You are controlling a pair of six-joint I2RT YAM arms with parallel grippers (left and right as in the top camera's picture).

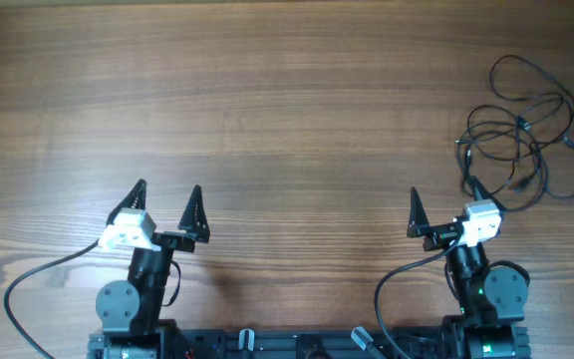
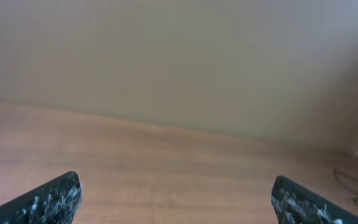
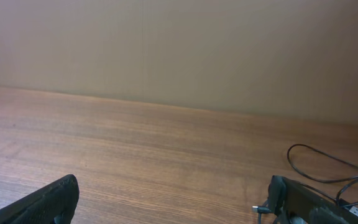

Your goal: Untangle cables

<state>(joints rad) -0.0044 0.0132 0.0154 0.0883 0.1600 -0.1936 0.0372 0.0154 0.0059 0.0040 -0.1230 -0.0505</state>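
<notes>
The tangled cables (image 1: 522, 124) sprawl along the right edge of the desk (image 1: 267, 100), just ahead and right of the wide-spread, empty right gripper (image 1: 442, 189), while the equally wide, empty left gripper (image 1: 168, 185) sits well apart.

Black cables (image 1: 521, 130); brown wood-grain table (image 1: 267, 100); beige wall (image 3: 197, 50)
</notes>
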